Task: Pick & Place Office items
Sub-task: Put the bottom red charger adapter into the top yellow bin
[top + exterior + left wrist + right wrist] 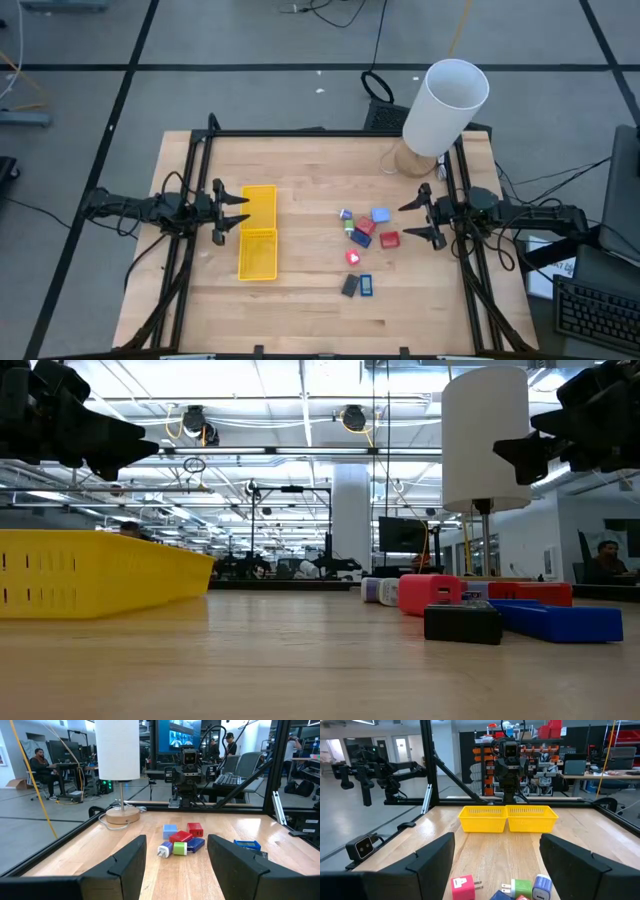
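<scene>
The office items lie in a loose cluster [364,240] on the right half of the wooden table: red [389,239], blue [380,214], green [180,848] and pale lilac [346,214] chunks. Nearer the front edge lie a dark grey [350,285] and a blue [366,285] flat rectangle. My right gripper [408,221] hovers open, level, just right of the cluster, with nothing between its fingers. My left gripper [240,211] hovers open at the left, above the yellow trays' left rims, pointing at the cluster.
Two separate yellow trays, end to end, lie left of centre. A big white cylinder [445,105] on a round wooden foot stands at the far right corner. Black frame rails [190,200] run along both table sides. Bare wood lies between the trays and the cluster.
</scene>
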You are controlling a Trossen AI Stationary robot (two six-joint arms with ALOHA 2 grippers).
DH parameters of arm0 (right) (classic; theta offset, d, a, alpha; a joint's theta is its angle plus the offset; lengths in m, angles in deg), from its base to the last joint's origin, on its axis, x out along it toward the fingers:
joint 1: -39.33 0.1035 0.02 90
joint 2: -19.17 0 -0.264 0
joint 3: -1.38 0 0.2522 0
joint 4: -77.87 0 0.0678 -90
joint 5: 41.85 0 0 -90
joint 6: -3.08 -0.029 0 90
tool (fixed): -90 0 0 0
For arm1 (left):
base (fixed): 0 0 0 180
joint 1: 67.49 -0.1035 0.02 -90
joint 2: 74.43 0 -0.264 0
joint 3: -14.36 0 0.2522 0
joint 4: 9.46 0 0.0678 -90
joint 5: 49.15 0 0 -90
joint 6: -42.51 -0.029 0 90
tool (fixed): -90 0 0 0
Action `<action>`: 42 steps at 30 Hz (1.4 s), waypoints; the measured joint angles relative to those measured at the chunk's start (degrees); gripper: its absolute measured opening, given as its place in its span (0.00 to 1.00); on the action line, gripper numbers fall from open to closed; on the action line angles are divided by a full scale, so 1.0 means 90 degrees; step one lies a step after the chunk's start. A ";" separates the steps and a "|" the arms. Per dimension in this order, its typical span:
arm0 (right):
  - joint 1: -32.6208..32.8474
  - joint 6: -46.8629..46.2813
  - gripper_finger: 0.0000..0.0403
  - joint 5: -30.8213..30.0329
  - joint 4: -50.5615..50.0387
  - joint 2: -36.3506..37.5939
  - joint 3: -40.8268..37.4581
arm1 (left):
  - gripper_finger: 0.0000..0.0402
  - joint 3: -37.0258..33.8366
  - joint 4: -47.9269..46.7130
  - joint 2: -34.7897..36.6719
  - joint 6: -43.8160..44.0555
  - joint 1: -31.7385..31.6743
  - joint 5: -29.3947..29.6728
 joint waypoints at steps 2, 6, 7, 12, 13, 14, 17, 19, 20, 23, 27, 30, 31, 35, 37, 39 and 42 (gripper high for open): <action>0.0000 -0.0353 0.69 -0.0006 0.0016 0.0000 0.0002 | 0.53 0.0000 0.0000 0.0000 0.0000 0.0000 0.0000; 0.0000 -0.1496 0.69 -0.0013 0.0278 -0.0001 0.0001 | 0.53 0.0000 0.0002 0.0000 0.0000 0.0002 0.0000; 0.0000 -0.1690 0.69 -0.0003 0.0350 0.0000 0.0001 | 0.53 0.0000 0.0000 0.0000 0.0000 0.0000 0.0000; 0.0001 -0.2268 0.69 -0.0735 0.0677 -0.0010 0.0000 | 0.53 0.0000 0.0000 -0.0001 -0.0001 0.0001 0.0000; 0.0000 -0.2407 0.69 -0.0914 0.0695 -0.0010 0.0000 | 0.53 0.0000 0.0000 -0.0001 0.0000 0.0001 0.0000; 0.0000 -0.2584 0.69 -0.1015 0.0694 -0.0010 0.0001 | 0.53 0.0000 0.0000 -0.0002 0.0000 0.0002 0.0000; 0.0000 -0.3111 0.69 -0.0832 0.0569 -0.0015 0.0000 | 0.53 0.0000 0.0000 -0.0002 0.0000 0.0002 0.0000; 0.0000 -0.3210 0.69 -0.0397 0.0470 -0.0055 0.0002 | 0.53 0.0000 0.0000 0.0000 0.0000 0.0002 0.0000; 0.0000 -0.3266 0.69 -0.0150 0.0490 -0.0093 0.0002 | 0.53 0.0000 0.0000 0.0000 -0.0001 0.0002 0.0000; 0.0009 -0.3334 0.69 0.0669 0.0674 -0.0210 0.0000 | 0.53 0.0000 0.0000 0.0000 0.0000 0.0002 0.0000; 0.0188 -0.3204 0.69 0.1163 0.1355 -0.0384 0.0000 | 0.53 0.0000 0.0000 -0.0002 0.0000 0.0002 0.0000; 0.0397 -0.2787 0.69 0.1156 0.1912 -0.0569 0.0000 | 0.53 0.0000 0.0000 0.0000 -0.0001 0.0001 0.0000; 0.0492 -0.2671 0.69 0.1152 0.1995 -0.0641 0.0000 | 0.53 0.0000 0.0000 0.0000 0.0000 0.0002 0.0000; 0.1029 -0.2129 0.69 0.0755 0.1921 -0.1050 0.0000 | 0.53 0.0000 0.0000 -0.0001 0.0000 0.0002 0.0000; 0.1401 -0.1826 0.69 0.0270 0.1917 -0.1354 0.0000 | 0.53 0.0000 0.0000 -0.0002 0.0000 0.0002 0.0000; 0.1781 -0.1597 0.69 -0.0238 0.1949 -0.1693 0.0004 | 0.53 0.0000 0.0000 -0.0001 -0.0001 0.0001 0.0000; 0.2281 -0.1380 0.69 -0.1025 0.1887 -0.2252 0.0120 | 0.53 0.0000 0.0000 -0.0001 0.0000 0.0002 0.0000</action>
